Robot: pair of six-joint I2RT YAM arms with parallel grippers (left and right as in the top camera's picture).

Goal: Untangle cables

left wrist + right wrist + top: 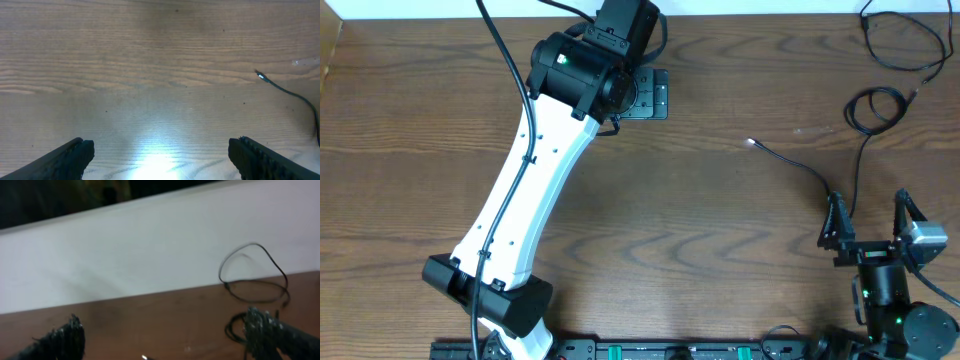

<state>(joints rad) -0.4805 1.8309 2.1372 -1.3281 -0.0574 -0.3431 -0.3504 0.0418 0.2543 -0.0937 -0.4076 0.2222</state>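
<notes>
Black cables lie on the right of the wooden table. One cable runs from a bright plug tip toward my right gripper. The left wrist view shows this cable at the right edge. A coil lies beyond it, joined to a loop in the far right corner. From the right wrist I see the far loop and a nearer coil beside my right finger. My right gripper is open and holds nothing. My left gripper is open over bare wood, left of the cables.
The left arm stretches diagonally from the near-left base to the far middle of the table. A white wall rises behind the table's far edge. The right arm's base stands at the near right corner.
</notes>
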